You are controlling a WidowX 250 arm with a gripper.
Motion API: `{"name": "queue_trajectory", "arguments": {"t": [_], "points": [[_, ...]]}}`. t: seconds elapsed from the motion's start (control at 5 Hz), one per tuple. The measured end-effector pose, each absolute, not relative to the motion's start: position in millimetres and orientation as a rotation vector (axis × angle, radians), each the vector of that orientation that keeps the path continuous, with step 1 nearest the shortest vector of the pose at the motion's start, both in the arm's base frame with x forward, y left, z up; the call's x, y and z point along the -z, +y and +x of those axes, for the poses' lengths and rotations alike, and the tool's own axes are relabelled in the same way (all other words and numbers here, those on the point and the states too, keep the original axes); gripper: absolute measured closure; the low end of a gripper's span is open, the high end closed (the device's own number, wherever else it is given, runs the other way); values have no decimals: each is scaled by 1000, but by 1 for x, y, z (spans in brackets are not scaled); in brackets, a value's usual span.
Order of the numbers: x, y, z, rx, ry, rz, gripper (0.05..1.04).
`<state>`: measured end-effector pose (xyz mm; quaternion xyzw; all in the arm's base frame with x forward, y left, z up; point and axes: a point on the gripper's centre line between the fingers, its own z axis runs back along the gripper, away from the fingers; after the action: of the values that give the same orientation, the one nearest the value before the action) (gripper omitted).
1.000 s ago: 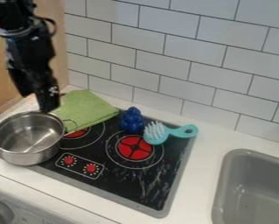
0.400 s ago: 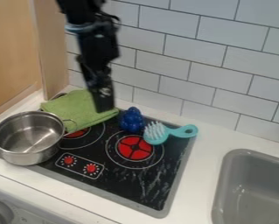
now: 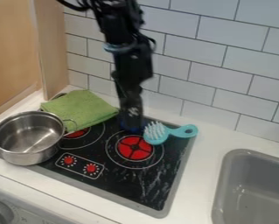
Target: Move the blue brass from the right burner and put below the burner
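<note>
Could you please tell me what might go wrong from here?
The hand is right over the blue toy, so it might grip or knock that instead of the brush. The brush's bristles lie close beside the toy, so moving sideways could bump them and perhaps turn the brush on the stove.

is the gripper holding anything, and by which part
It cannot be told; the black gripper covers most of the lumpy, blue, plastic-looking object.

no readable text, labels, numbers or signs
</note>
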<state>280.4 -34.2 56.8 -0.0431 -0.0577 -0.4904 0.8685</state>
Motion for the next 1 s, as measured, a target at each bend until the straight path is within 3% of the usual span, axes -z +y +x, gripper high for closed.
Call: {"name": "queue_trajectory", "arguments": {"t": [0.2, 1.0], "points": [[-44, -43, 290, 1030, -117, -61, 84], [-12, -65, 325, 1000, -93, -68, 84]]}}
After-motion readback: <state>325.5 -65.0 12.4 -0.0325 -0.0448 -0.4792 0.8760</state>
